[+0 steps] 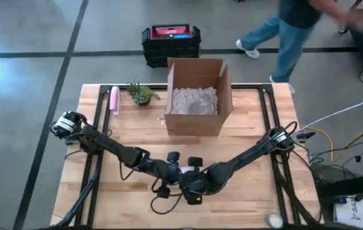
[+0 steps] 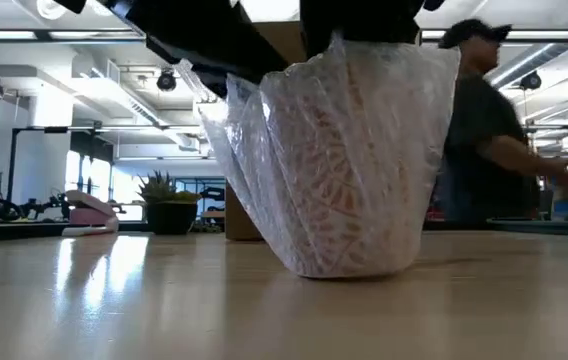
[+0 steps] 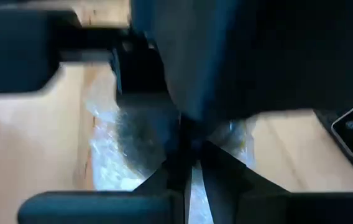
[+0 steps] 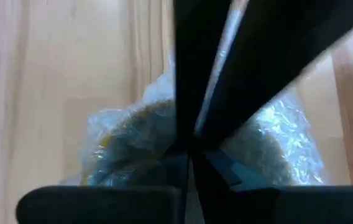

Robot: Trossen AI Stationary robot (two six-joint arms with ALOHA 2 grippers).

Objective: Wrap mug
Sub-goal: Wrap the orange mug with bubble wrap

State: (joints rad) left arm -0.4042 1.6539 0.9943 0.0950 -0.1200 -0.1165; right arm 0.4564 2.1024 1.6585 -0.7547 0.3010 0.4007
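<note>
Left claw (image 1: 174, 171) and right claw (image 1: 195, 176) together over the bundle near the middle of the tabletop's (image 1: 245, 198) front edge, arms reaching in from the two side edges. Both clamped shut, fingers pinching the gathered top of the bubble wrap (image 2: 339, 150), seen in each wrist view with dark fingers (image 4: 192, 93) pressed together above the crinkled plastic. Wrapped mug (image 2: 349, 225) sitting upright on the wood, wrap flaring upward from its rounded base. Behind it, toward the back edge, an open cardboard box (image 1: 195, 96) with pale filling. Beside the box, near the back left corner, a small potted plant (image 1: 142, 94) and a pink object (image 1: 113, 101). Beyond the tabletop, a black crate (image 1: 171, 43) on the floor and a person (image 1: 293, 29) walking past.
</note>
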